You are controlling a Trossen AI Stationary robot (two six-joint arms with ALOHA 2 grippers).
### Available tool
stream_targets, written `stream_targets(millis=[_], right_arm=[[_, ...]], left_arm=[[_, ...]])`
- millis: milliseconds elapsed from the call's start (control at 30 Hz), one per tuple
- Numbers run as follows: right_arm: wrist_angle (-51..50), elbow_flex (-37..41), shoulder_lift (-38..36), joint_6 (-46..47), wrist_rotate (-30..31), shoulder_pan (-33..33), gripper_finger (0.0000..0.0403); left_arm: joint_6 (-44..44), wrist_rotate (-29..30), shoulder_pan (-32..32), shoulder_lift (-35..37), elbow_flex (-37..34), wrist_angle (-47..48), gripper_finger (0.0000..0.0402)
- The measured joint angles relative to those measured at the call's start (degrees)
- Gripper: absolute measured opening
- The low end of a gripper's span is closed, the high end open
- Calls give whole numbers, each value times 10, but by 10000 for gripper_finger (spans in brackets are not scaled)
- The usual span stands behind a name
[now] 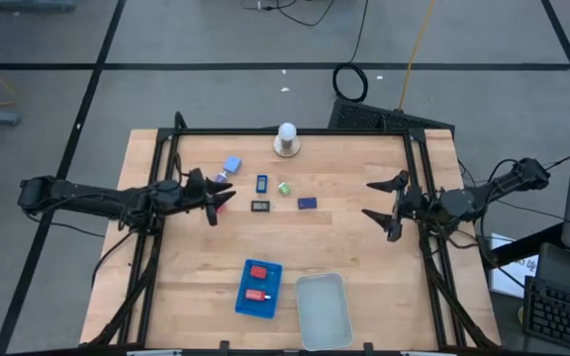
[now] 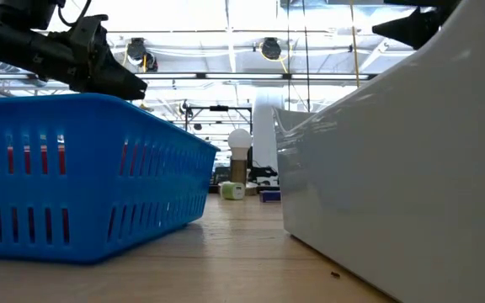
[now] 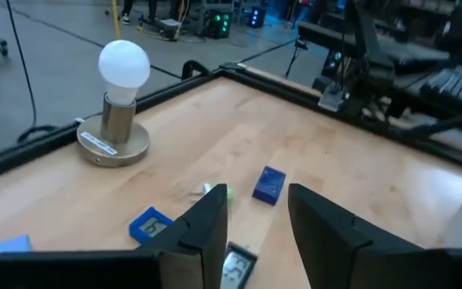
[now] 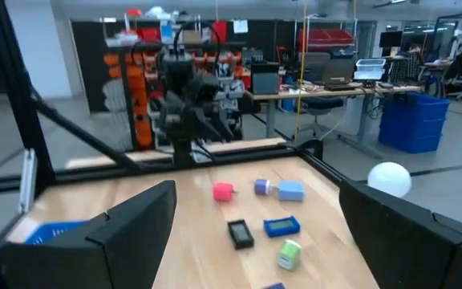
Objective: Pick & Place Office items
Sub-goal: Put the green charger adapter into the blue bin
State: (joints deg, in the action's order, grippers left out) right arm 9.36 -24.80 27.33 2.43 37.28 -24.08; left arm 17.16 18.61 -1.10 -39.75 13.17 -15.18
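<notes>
Several office items lie flat on the far half of the table: a light blue block (image 1: pixel 232 164), a blue rectangle (image 1: pixel 262 183), a green bit (image 1: pixel 285 188), a black piece (image 1: pixel 260 207), a dark blue rectangle (image 1: pixel 307 203) and a red block (image 1: pixel 228 196). Two more red blocks lie in the blue tray (image 1: pixel 258 289). My left gripper (image 1: pixel 218 200) is open and raised over the table's left side, its tips by the red block (image 4: pixel 224 191), which rests on the wood. My right gripper (image 1: pixel 384 203) is open wide at the right side, touching nothing.
A white bulb on a round base (image 1: pixel 286 138) stands near the far edge. The blue tray and a light grey tray (image 1: pixel 323 310) sit side by side at the near edge. A black frame (image 1: pixel 166 138) rims the table. Bare wood lies between the items and my right gripper.
</notes>
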Motion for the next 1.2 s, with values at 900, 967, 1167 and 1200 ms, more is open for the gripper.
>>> stream_targets(millis=[900,967,1167,1200], right_arm=[[486,-5,409,-94,53,152,341],[463,-24,432,-70,17,174,341],[135,-186,492,33,-80,246,331],[72,-219,509,60,-111,262,329]], left_arm=[[-77,43,0,0,0,-16,145],[-83,43,0,0,0,-18,140],[-94,44,0,0,0,-30,134],[-94,44,0,0,0,-31,134]])
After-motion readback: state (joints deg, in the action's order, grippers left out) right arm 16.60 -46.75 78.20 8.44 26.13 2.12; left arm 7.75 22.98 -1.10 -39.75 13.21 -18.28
